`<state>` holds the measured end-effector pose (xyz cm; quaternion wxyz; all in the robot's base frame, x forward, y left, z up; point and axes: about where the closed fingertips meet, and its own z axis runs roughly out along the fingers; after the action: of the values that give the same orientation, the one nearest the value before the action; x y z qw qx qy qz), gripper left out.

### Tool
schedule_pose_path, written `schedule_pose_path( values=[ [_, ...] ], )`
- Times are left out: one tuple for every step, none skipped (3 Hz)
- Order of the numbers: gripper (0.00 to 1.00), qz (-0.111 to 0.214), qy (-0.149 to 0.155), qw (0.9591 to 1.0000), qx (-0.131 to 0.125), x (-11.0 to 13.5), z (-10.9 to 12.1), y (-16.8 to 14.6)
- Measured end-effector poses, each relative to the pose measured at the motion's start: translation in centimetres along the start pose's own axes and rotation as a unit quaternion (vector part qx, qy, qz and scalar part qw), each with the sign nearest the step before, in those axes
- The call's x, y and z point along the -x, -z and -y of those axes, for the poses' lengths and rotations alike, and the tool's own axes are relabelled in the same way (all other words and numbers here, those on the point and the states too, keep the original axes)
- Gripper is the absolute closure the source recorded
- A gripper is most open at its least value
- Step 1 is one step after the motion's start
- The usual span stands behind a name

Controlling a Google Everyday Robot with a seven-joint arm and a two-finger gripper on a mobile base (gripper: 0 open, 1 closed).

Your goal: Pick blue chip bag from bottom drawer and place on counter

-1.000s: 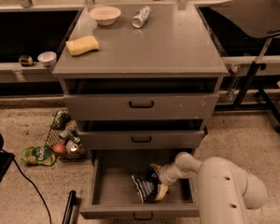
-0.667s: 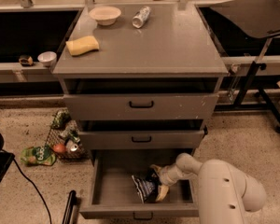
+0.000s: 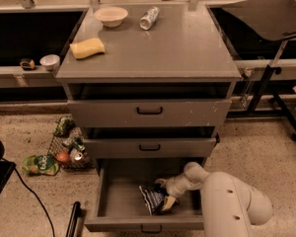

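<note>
In the bottom drawer [image 3: 113, 201], the jaws stand spread around the blue chip bag [image 3: 150, 199]

Arm [image 3: 233, 207] bent, forearm angled down; gripper [image 3: 164, 193] low, bottom centre of view.

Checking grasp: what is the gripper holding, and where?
Cannot tell; the gripper is at the blue chip bag's right edge inside the bottom drawer.

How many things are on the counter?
3: a bowl at back left, a can lying beside it, a yellow sponge near the left edge. The tool is in the bottom drawer at the blue chip bag.
</note>
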<state>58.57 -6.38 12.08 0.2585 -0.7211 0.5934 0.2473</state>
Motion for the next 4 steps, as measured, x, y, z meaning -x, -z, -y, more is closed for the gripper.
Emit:
schedule_pose_path(
  values=[
    [0.42,0.008,0.01,0.9999,-0.002,0.5,-0.1,0.2],
    [0.65,0.021,0.023,0.9994,-0.012,1.3,-0.4,1.3],
    [0.88,0.041,0.061,0.9964,-0.042,3.3,-0.7,4.9],
    [1.0,0.064,0.103,0.9914,-0.048,6.5,-2.1,9.6]
  ],
)
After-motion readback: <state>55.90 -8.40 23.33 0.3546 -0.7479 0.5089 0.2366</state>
